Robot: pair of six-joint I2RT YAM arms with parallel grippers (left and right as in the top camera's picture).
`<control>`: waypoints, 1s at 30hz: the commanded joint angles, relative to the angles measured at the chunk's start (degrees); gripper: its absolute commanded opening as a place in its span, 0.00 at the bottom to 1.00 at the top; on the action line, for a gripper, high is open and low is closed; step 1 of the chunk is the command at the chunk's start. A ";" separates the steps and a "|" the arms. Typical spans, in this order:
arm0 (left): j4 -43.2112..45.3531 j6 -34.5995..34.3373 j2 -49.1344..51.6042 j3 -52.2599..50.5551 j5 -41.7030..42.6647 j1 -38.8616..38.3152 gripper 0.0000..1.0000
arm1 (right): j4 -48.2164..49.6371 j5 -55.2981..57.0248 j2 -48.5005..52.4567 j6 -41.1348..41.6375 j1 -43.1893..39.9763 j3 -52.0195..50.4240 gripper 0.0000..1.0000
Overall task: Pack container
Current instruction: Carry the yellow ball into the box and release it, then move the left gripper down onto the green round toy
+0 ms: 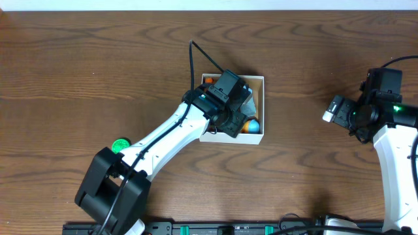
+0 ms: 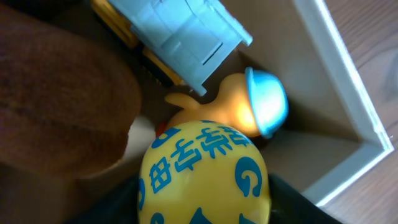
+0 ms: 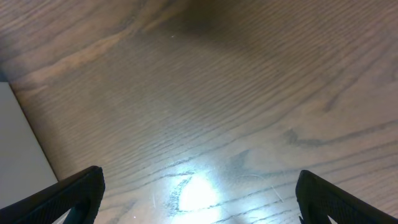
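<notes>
The container [image 1: 243,138] stands near the middle of the desk [image 1: 91,59], square and shallow. Its outer walls are white cardboard and its inside is a matte tan-brown. From the left wrist the wall [image 2: 348,81] shows as a thin, clean-edged white rim meeting at a crisp corner, with the flat tan face below it.

The left arm reaches in over the container from the lower left and hides most of the opening from above. The left pincer [image 2: 205,214] is down inside and opening over a yellow ball [image 2: 205,165] — smooth, glossy, printed with blue characters. A dark finger flanks the ball on each side.

Just beyond the ball sits a rubber duck [image 2: 227,109], orange-yellow and soft-looking, wearing a pale blue cap [image 2: 268,99] that lies close to the container's corner. Above the duck lies a light blue plastic piece [image 2: 186,31], hard and ribbed with square panels, on something yellow and black. A brown rounded mass [image 2: 56,93] fills the left of that view, too blurred to name.

The right pincer [image 3: 202,190] hangs over bare wood grain well to the right of the container, released — its dark fingertips are wide apart with nothing between them.

A small green disc [image 1: 121,145] lies on the desk beside the left arm.
</notes>
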 commanded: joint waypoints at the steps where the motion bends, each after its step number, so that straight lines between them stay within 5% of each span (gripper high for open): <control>1: 0.11 0.37 -0.48 0.55 0.11 0.04 0.98 | -0.17 -1.49 -0.13 -1.73 -0.15 -0.22 0.99; 17: -8.20 0.13 -8.28 5.31 -2.51 7.21 0.98 | 0.11 -1.46 0.68 -1.77 -0.15 -0.39 0.99; 22: -12.31 -0.35 -16.02 5.33 -4.39 14.49 0.98 | 0.22 -1.49 1.51 -1.75 -0.15 -0.42 0.99; 30: -25.53 -11.28 -23.91 5.29 -10.40 33.55 0.98 | 0.26 -1.73 1.60 -1.73 -0.15 -0.44 0.99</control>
